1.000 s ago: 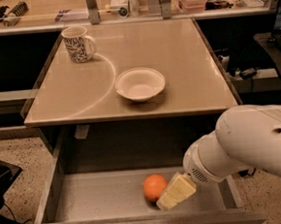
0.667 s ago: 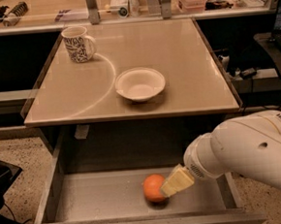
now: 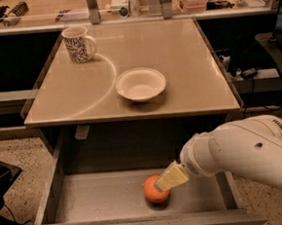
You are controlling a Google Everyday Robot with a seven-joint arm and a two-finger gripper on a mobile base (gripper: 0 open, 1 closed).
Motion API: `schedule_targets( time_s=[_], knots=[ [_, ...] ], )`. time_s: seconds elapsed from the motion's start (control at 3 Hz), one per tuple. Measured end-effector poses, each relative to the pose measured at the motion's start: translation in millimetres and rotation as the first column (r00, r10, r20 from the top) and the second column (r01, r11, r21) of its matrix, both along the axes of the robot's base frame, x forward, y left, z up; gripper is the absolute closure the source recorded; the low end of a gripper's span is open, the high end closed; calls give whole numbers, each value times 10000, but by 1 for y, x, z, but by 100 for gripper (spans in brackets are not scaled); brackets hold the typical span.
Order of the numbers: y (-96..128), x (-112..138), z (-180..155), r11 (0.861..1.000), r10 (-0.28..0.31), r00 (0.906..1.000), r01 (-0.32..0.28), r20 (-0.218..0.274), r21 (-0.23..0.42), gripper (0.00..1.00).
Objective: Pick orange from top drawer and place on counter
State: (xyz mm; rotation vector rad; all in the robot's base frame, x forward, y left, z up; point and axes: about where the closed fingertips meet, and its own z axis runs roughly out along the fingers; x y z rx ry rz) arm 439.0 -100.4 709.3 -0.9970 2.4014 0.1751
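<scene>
The orange (image 3: 153, 191) lies on the flat grey floor of the open top drawer (image 3: 99, 205), right of its middle. My gripper (image 3: 169, 177) reaches in from the right on a thick white arm. Its pale yellow finger (image 3: 171, 176) lies over the orange's upper right side. The beige counter (image 3: 175, 58) stands above and behind the drawer.
A white bowl (image 3: 140, 84) sits near the counter's front middle. A patterned mug (image 3: 78, 43) stands at its back left. A cluttered shelf with metal posts (image 3: 122, 3) runs behind the counter. A dark object (image 3: 0, 189) is on the floor at left.
My gripper has moved back and left in the drawer, from beside the orange's right to over its top right. The orange has stayed in about the same place.
</scene>
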Motion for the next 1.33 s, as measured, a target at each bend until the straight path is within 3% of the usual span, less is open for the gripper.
schedule_targets(
  time_s=[0.33, 0.67, 1.0, 1.33],
  knots=[
    [39, -7, -12, 9902, 587, 9983, -581, -9, 1274, 0],
    [74, -18, -6, 9769, 1312, 9913, -1309, 93, 1688, 0],
    [74, -18, -5, 9769, 1317, 9912, -1315, 97, 1685, 0],
    [72, -10, -20, 9792, 719, 9972, -743, 200, 1887, 0]
  ],
)
